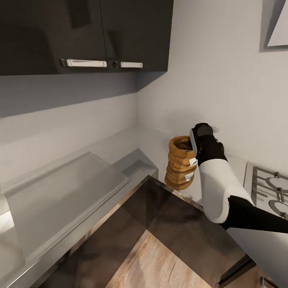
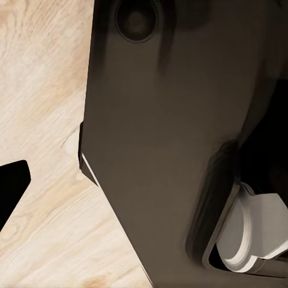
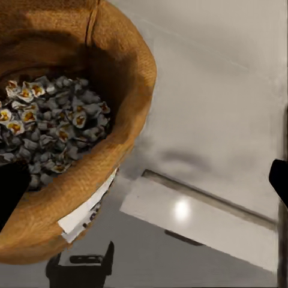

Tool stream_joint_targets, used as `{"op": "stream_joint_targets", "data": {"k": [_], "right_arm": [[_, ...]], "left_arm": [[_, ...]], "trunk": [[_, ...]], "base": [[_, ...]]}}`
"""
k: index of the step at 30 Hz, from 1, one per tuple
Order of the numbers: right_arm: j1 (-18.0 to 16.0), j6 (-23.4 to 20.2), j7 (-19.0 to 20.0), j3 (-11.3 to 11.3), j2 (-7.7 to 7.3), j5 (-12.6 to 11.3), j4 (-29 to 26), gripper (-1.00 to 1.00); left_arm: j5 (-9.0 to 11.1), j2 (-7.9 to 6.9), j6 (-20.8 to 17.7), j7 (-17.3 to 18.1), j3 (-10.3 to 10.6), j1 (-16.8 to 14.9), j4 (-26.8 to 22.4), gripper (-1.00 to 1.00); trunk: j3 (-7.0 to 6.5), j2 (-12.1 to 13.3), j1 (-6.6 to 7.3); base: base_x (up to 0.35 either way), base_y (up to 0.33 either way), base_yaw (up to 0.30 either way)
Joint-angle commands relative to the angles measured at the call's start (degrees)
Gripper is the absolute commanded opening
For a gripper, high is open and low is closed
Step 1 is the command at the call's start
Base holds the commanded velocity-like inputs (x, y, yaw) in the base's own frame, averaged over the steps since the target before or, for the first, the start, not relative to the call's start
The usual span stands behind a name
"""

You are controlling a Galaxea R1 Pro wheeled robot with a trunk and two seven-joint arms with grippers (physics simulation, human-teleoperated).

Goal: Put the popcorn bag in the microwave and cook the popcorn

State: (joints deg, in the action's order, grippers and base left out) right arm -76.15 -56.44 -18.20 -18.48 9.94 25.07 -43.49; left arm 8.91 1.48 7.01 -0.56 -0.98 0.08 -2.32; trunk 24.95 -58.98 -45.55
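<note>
The tan-brown popcorn bag (image 1: 180, 168) stands upright by the front edge of the grey countertop (image 1: 132, 140), with its small white label (image 1: 193, 162) facing my right arm. My right gripper (image 1: 193, 151) reaches down over the bag's rim. In the right wrist view the bag (image 3: 114, 120) holds pale kernels (image 3: 54, 126). The right gripper (image 3: 147, 186) is open: one finger is over the inside of the bag and the other is well clear outside its wall. The left gripper (image 2: 144, 192) hangs low and open over my dark base (image 2: 162, 150). The microwave is out of view.
Dark upper cabinets (image 1: 80, 36) hang above the counter's back corner. A pale recessed sink and drainer (image 1: 60, 192) lie to the left, and a gas hob with grates (image 1: 268, 188) to the right. Dark cabinet fronts (image 1: 188, 228) drop to the wooden floor (image 1: 160, 264).
</note>
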Motion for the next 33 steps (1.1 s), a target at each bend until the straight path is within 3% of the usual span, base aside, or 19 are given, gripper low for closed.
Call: {"op": "stream_joint_targets", "data": {"k": [1,2,4,6,8,29,33], "right_arm": [[-0.1,0.0,-2.5,-1.3,0.06,-0.9,0.0,1.00],[-0.1,0.1,-3.6,-2.8,0.06,-1.7,0.0,1.00],[-0.1,0.4,-6.5,-6.3,0.06,-5.4,0.0,1.00],[-0.1,0.6,-8.5,-7.3,0.06,-8.0,0.2,1.00],[-0.1,0.7,-9.2,-7.5,0.06,-8.8,0.1,1.00],[-0.1,0.7,-9.4,-7.5,0.06,-9.2,-0.3,1.00],[-0.1,0.9,-9.4,-7.5,0.06,-9.1,-0.3,1.00]], "left_arm": [[0.3,0.02,0.1,-0.1,-0.1,0.0,0.0,1.00],[0.3,0.02,0.1,-0.1,-0.1,0.0,0.0,1.00],[0.3,0.02,0.1,-0.1,0.0,0.0,0.0,1.00],[0.3,0.02,0.1,-0.1,0.0,0.0,0.0,1.00],[0.3,0.02,0.1,-0.1,0.0,0.0,0.0,1.00],[0.3,0.01,0.1,-0.1,0.0,0.0,0.0,1.00],[0.3,0.02,0.1,-0.1,0.0,0.0,0.0,1.00]], "trunk": [[0.05,0.0,0.00],[0.05,0.0,0.00],[0.05,0.0,0.00],[0.05,0.0,0.00],[0.05,0.0,0.00],[0.05,0.0,0.00],[0.05,0.0,0.00]], "base": [[0.000,0.000,0.000],[0.000,0.000,0.000],[0.000,0.000,0.000],[0.000,0.000,0.000],[0.000,0.000,0.000],[0.000,0.000,0.001],[0.000,0.000,0.187]]}}
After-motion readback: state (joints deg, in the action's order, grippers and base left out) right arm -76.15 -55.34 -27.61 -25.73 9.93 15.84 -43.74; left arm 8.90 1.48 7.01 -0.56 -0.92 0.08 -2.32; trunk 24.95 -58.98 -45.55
